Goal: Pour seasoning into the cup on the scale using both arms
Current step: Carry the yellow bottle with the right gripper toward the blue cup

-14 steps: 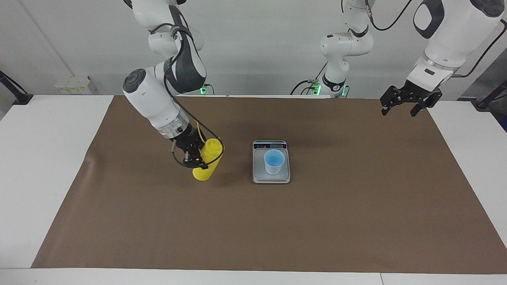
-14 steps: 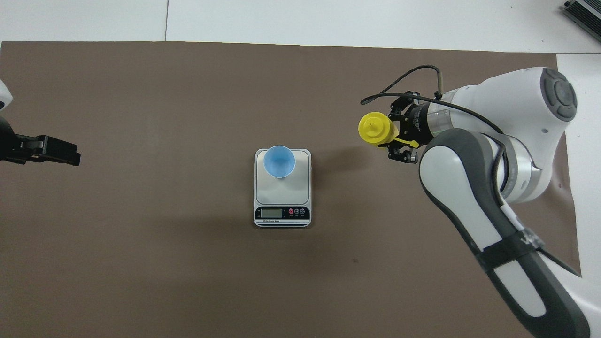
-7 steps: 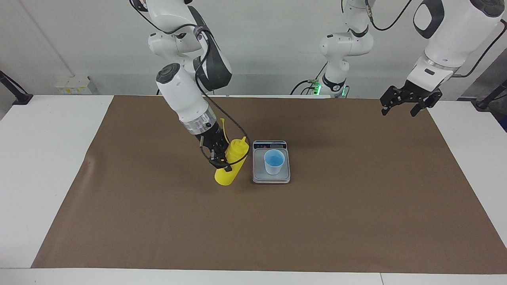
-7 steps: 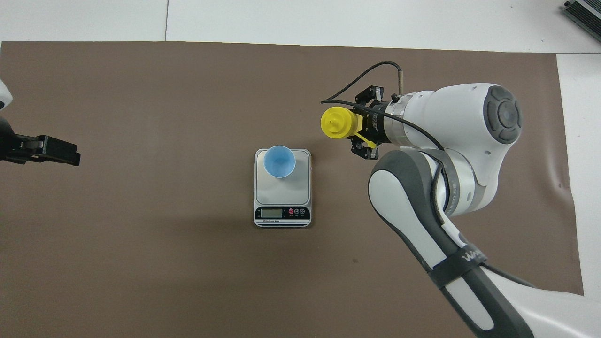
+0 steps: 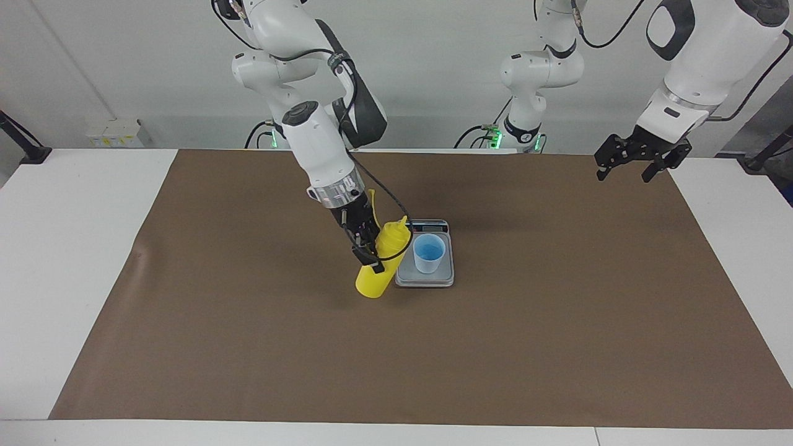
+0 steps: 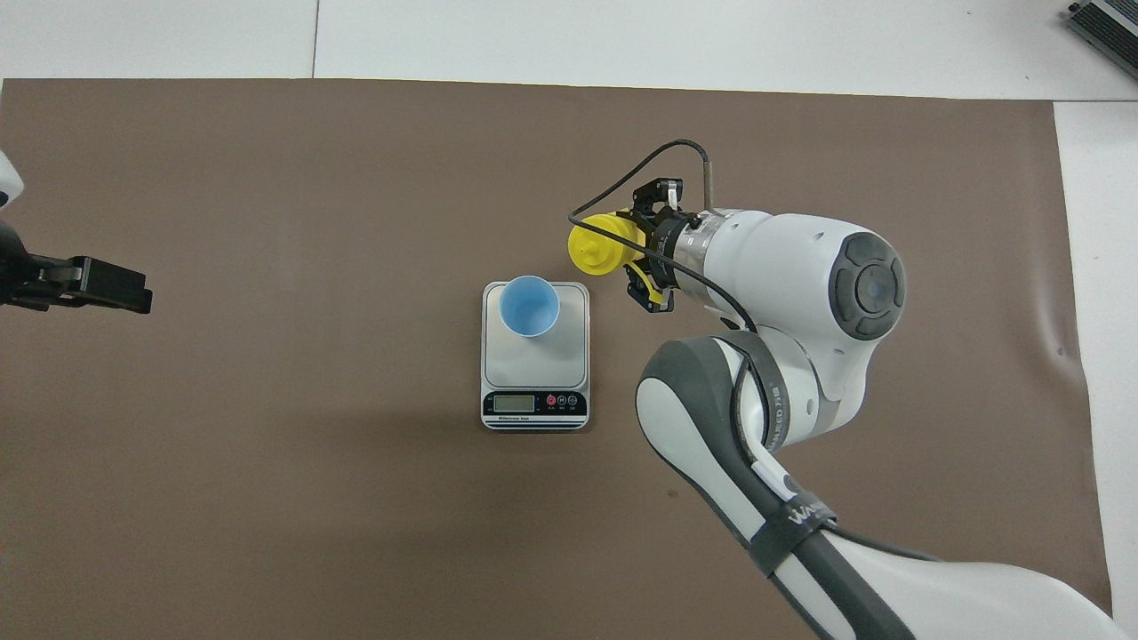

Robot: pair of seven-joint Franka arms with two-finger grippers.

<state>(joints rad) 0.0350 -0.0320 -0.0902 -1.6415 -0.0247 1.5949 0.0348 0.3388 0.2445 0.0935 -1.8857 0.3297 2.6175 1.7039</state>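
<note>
Gripping seasoning (image 5: 381,260) in my right claw (image 5: 370,255), frame centre, just beside scale (image 5: 425,277); cup (image 5: 429,253) sitting on it. Nothing poured yet. My left claw (image 5: 632,160) waiting upper right, fingers spread, empty.

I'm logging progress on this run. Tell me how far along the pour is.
Done: the cup stands on the scale, and the right claw is shut on the seasoning bottle.

In hand: the bottle hangs tilted beside the scale at the right arm's end, its nozzle near the cup but not over it.

Left: tip it over the cup and pour; none is visible in the cup. The left claw waits, open, over the mat's edge.
</note>
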